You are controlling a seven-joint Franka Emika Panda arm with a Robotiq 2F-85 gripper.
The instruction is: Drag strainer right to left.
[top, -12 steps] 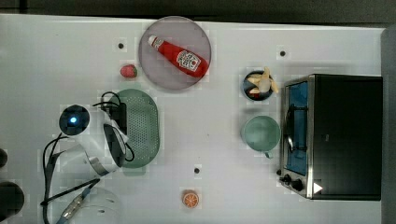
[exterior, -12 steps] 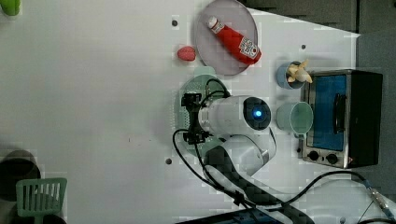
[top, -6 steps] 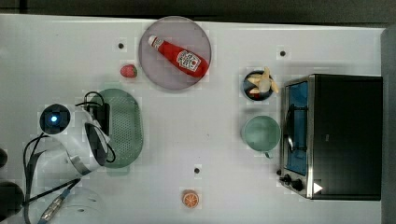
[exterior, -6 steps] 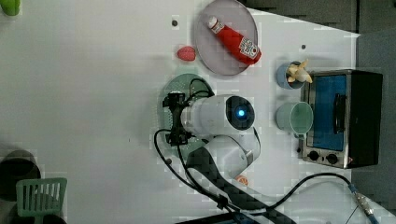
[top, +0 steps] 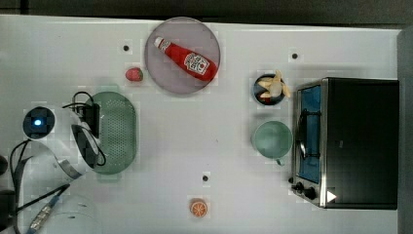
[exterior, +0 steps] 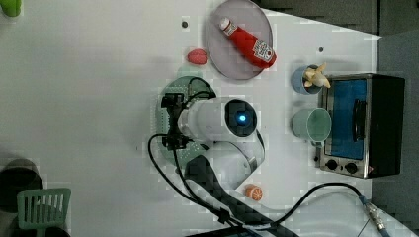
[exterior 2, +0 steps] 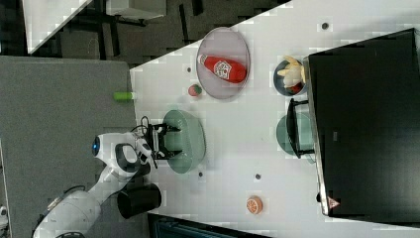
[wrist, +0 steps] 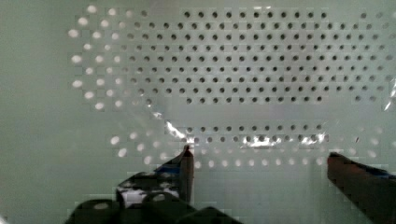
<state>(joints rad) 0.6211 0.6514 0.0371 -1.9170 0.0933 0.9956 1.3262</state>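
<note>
The strainer, a pale mint-green oblong colander with a perforated bottom, lies on the white table at the top view's left. My gripper reaches down into its basin, at the end nearest the arm. The jaws are open wide. In the wrist view the gripper hovers close over the perforated floor, with nothing between its black fingertips. The arm's white body hides part of the strainer in the left view.
A grey plate with a ketchup bottle lies beyond the strainer, with a small red fruit beside it. A mint cup, a bowl with a banana and a toaster oven stand at the top view's right. An orange slice lies near the front edge.
The arm and the strainer have slid together toward the top view's left. The jaws stayed open.
</note>
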